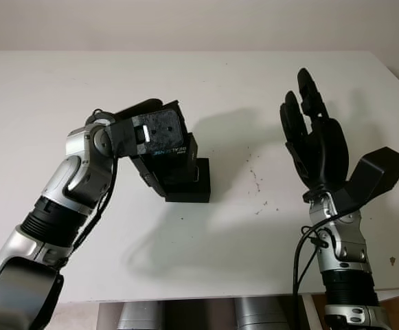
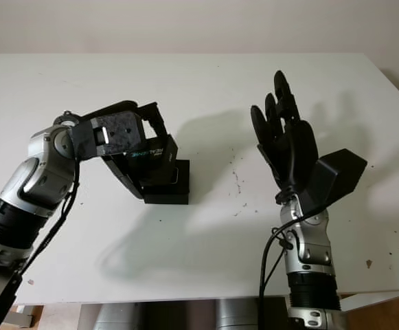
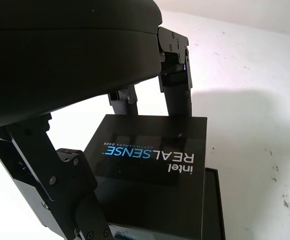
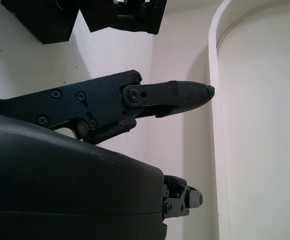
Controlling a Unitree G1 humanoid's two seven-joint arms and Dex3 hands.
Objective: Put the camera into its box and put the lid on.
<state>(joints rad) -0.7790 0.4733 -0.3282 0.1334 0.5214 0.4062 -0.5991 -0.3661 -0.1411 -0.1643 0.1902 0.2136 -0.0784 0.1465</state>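
While the white table (image 1: 41, 89) fills most of the head views, the left hand (image 1: 159, 143) sits just left of the frame's centre, its arm rising from the bottom left corner and bending inward at the wrist. Its fingers (image 3: 177, 75) are closed around the box lid (image 3: 152, 172), a flat black lid printed "intel REALSENSE" (the lettering reads upside down in the left wrist view), with two fingers pressed on its far edge and the thumb (image 3: 60, 195) bearing on the near side. That lid is tilted, its lower end down against the black box base (image 1: 194, 187), which stands on the table just right of and below the hand, slightly left of centre in the frame; a narrow strip of the base's rim (image 3: 212, 205) shows beside the lid in the left wrist view. Whether the camera lies inside the base cannot be told, since the lid and hand cover it. Over in the right half of the frame, the right hand (image 1: 317, 137) is raised upright above the table on its arm from the bottom right, open and holding nothing, well apart from the box. Small dark specks (image 1: 257, 184) dot the table between the box and that hand.
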